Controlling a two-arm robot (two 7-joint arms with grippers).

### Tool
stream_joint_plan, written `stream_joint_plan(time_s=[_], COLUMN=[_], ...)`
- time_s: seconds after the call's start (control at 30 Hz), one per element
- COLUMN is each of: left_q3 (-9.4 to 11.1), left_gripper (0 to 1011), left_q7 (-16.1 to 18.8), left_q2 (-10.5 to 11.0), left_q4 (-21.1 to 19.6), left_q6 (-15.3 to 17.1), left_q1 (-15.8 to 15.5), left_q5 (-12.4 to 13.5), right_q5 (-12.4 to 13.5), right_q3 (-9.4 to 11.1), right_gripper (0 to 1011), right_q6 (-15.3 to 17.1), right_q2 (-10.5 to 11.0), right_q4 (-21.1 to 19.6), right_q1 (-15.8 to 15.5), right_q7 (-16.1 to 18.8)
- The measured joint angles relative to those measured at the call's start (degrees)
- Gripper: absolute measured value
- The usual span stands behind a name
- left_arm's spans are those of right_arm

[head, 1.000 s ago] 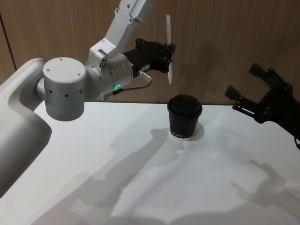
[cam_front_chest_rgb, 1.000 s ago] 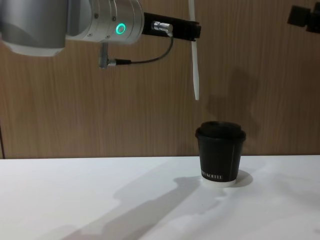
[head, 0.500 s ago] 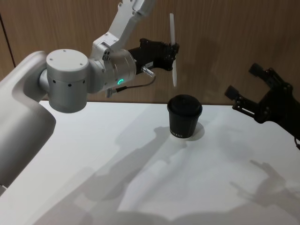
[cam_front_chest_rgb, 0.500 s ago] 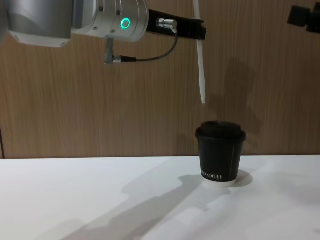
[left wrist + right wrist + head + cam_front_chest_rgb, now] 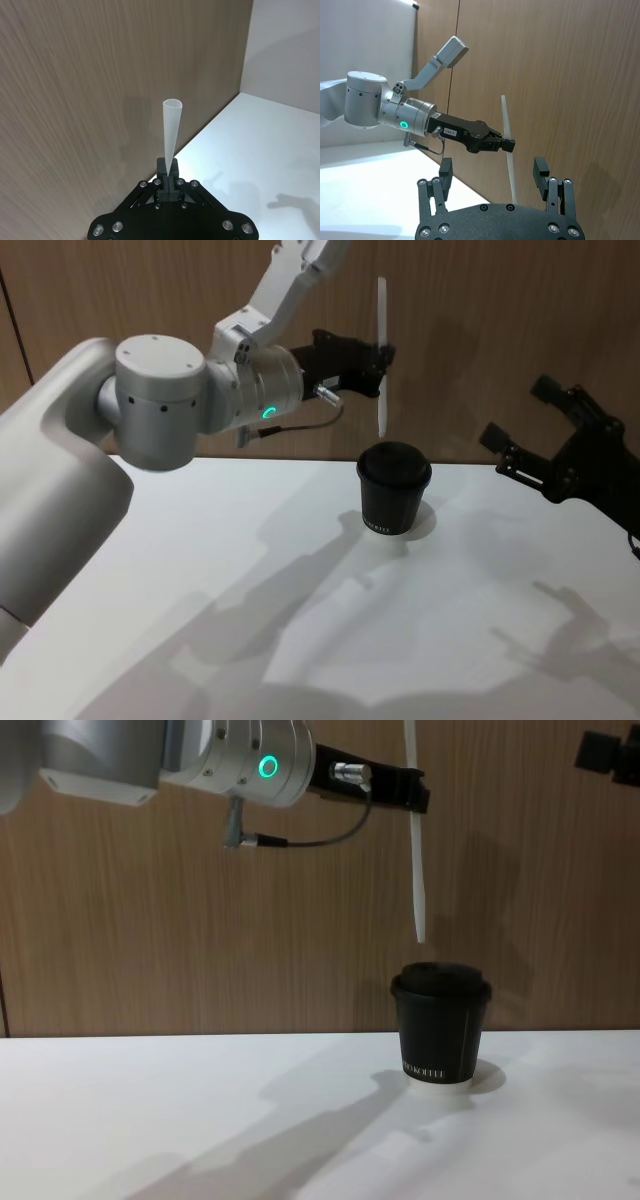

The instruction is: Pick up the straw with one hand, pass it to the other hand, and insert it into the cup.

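The thin white straw (image 5: 381, 405) hangs upright in the air, and my left gripper (image 5: 378, 358), the one with the silver wrist and green ring, is shut on its upper part. In the chest view the straw (image 5: 416, 870) ends a short way above the lid of the black cup (image 5: 441, 1025), slightly to the left of the lid's centre. The cup (image 5: 394, 488) stands on the white table near the wood wall. In the left wrist view the straw (image 5: 171, 130) sticks out from between the closed fingers. My right gripper (image 5: 522, 412) hovers open at the right, with nothing in it.
The white table (image 5: 250, 590) stretches bare in front of the cup. A brown wood-panel wall (image 5: 150, 940) closes the back just behind the cup. A dark cable (image 5: 310, 838) loops under the left wrist.
My left gripper has carried the straw to the right and lower, so its tip now hangs close above the cup's lid. The right arm has not moved.
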Motion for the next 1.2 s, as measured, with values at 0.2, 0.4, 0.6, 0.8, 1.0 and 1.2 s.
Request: stream_joint_plan(time_s=[0.2, 0.4, 0.6, 0.8, 1.0, 1.2], left_q3=[0.2, 0.6, 0.8, 1.0, 1.0, 1.0], left_gripper=[5, 5, 5, 5, 5, 5], left_q7=[-0.3, -0.4, -0.3, -0.4, -0.7, -1.2], left_q2=[-0.5, -0.9, -1.3, -1.8, -2.3, -2.7], left_q4=[0.5, 1.0, 1.8, 2.8, 3.8, 4.7], left_q6=[0.7, 1.1, 1.2, 1.1, 0.6, 0.0], left_q1=[-0.4, -0.7, -1.0, -1.2, -1.4, -1.6], left_q5=[0.2, 0.9, 1.7, 2.2, 2.6, 2.9], right_q5=[0.0, 0.0, 0.0, 0.0, 0.0, 0.0], right_q3=[0.0, 0.0, 0.0, 0.0, 0.0, 0.0], right_gripper=[1001, 1001, 1001, 1001, 1001, 1001], right_q6=[0.0, 0.0, 0.0, 0.0, 0.0, 0.0], right_q2=[0.0, 0.0, 0.0, 0.0, 0.0, 0.0], right_q4=[0.0, 0.0, 0.0, 0.0, 0.0, 0.0], right_q1=[0.0, 0.0, 0.0, 0.0, 0.0, 0.0], right_q7=[0.0, 0.0, 0.0, 0.0, 0.0, 0.0])
